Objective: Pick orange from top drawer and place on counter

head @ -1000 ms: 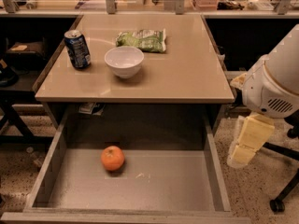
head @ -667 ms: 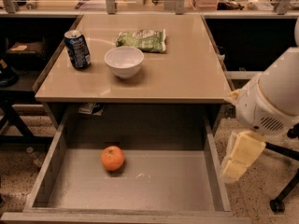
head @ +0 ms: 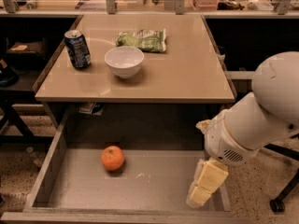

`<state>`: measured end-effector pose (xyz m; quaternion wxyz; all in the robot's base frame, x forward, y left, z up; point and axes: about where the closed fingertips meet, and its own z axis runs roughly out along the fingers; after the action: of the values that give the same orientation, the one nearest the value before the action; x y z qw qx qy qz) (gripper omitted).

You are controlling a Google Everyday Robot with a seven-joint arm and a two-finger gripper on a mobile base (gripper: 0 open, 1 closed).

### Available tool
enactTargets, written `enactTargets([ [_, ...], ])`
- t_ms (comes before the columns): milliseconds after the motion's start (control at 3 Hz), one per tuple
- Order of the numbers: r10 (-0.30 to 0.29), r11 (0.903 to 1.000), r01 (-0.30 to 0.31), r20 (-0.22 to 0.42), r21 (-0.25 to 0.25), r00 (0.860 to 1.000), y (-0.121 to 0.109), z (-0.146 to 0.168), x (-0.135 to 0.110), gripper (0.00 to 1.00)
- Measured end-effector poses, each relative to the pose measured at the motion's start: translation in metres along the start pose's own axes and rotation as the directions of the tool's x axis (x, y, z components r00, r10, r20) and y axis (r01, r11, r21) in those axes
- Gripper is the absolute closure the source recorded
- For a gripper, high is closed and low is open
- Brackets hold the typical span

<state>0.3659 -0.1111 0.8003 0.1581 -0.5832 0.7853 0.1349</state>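
The orange lies on the grey bottom of the open top drawer, left of its middle. The beige counter is above it. My gripper hangs from the white arm over the drawer's right side, its cream fingers pointing down, well to the right of the orange and not touching it. It holds nothing.
On the counter stand a blue soda can at the left, a white bowl in the middle and a green snack bag behind it. A black chair base is at the right on the speckled floor.
My arm and gripper have moved left and down, from beside the drawer's right wall to over the drawer's right side. The orange has not moved.
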Motion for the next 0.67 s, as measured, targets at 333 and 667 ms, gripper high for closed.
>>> enactTargets([
  [333, 0.0, 1.0, 0.0, 0.003, -0.001, 1.0, 0.001, 0.002, -0.001, 0.0],
  [667, 0.01, 0.9999, -0.01, 0.04, -0.008, 0.999, 0.006, 0.025, -0.003, 0.0],
])
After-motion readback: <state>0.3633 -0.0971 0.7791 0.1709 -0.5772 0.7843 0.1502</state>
